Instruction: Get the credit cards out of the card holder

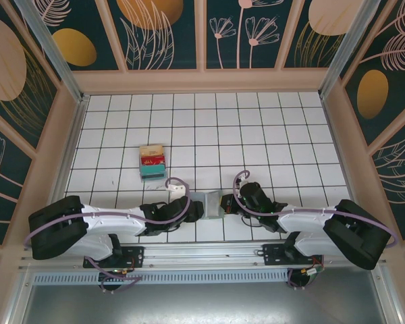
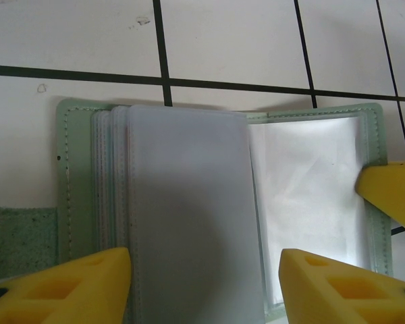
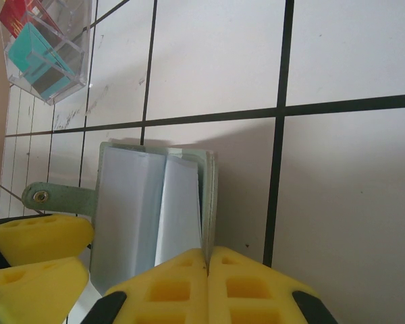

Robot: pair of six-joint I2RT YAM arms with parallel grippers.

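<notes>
The card holder (image 1: 210, 202) lies open on the white tiled table between my two grippers, its grey-green cover (image 2: 74, 175) framing pale frosted sleeves (image 2: 189, 223). My left gripper (image 2: 206, 283) is open, its yellow fingers (image 2: 67, 287) standing on either side of the middle sleeve leaf without pinching it. My right gripper (image 3: 207, 270) is shut on the right-hand edge of the card holder (image 3: 209, 196) and lifts that leaf up. The credit cards are hidden; the sleeves show no card faces. In the top view the left gripper (image 1: 192, 208) and right gripper (image 1: 226, 202) flank the holder.
A clear box (image 1: 152, 162) with tan, red and teal cards stands a few tiles behind the holder, left of centre, also at the right wrist view's top-left corner (image 3: 44, 47). Wooden walls (image 1: 64, 135) bound the tiled table (image 1: 270, 135) on three sides.
</notes>
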